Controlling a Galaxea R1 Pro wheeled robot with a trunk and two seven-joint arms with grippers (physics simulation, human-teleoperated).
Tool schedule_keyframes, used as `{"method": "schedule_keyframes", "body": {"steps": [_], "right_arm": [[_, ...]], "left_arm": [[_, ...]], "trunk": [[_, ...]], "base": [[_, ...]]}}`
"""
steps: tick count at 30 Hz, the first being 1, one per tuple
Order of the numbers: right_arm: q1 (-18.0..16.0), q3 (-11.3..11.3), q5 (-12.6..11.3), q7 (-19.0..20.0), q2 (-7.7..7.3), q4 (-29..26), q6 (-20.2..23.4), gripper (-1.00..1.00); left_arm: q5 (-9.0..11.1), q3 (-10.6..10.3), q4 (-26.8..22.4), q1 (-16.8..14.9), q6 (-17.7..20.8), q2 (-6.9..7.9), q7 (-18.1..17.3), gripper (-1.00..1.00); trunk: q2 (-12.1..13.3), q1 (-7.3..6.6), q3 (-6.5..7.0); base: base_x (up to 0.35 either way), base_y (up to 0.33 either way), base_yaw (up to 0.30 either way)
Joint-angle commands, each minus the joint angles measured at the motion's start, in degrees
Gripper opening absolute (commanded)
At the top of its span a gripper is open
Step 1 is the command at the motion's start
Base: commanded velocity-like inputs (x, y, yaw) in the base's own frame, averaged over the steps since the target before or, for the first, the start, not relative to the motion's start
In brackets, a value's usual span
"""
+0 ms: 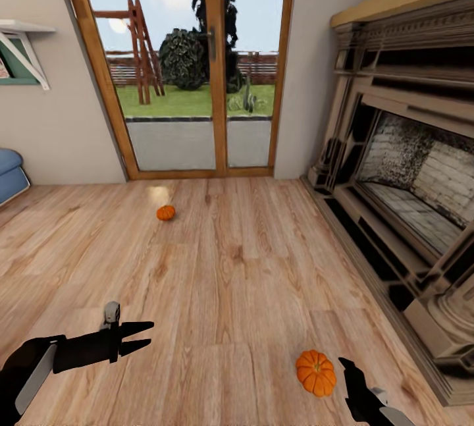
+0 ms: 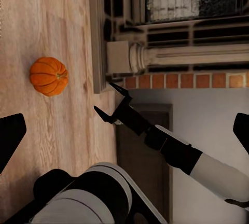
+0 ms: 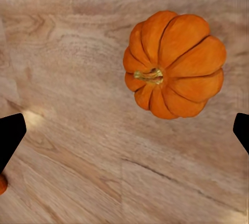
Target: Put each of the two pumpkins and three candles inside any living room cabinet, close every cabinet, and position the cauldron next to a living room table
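Two pumpkins on the wood floor: the near pumpkin (image 1: 315, 372) just beside your right gripper (image 1: 347, 371), fingers spread wide above it to straddle it; the far pumpkin (image 1: 165, 213) near the glass door (image 1: 191, 64). Left gripper (image 1: 146, 336) hangs open, holding nothing.

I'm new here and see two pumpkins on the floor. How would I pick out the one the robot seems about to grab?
Find the fireplace on the right wall and follow the wood floor toward the robot. The near pumpkin sits just beside the open right gripper. The far pumpkin lies alone near the glass door.
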Motion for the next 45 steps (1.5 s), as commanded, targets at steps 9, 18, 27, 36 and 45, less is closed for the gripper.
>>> {"method": "schedule_keyframes", "body": {"steps": [9,18,27,36,45], "right_arm": [[0.00,0.02,0.12,3.83,0.27,-0.06,0.01,1.00],[0.00,-0.01,0.35,9.96,0.29,0.10,-0.10,1.00],[0.08,-0.09,0.37,10.42,0.29,0.12,-0.19,1.00],[0.09,0.06,0.51,10.50,1.70,0.14,-0.26,1.00],[0.08,0.03,0.47,11.05,2.73,-0.40,-0.24,1.00]], "left_arm": [[0.02,-0.10,0.00,0.00,0.01,-0.10,0.00,1.00],[0.02,-2.00,0.00,0.00,0.01,-0.04,0.00,1.00],[0.02,-2.14,0.00,0.00,0.01,-0.09,0.00,1.00],[0.07,-2.18,-0.03,0.00,0.01,0.09,0.00,1.00],[0.18,-2.14,-0.04,0.00,0.01,0.14,-0.06,1.00]], "trunk": [[-3.62,1.98,-1.62],[-7.23,3.96,-3.24],[-7.44,4.24,-5.22],[-7.57,4.47,-7.21],[-7.69,4.70,-9.21]], "base": [[0.000,0.000,0.000],[0.000,0.000,0.000],[0.000,0.000,0.000],[0.000,0.000,0.000],[0.000,0.000,0.000]]}}
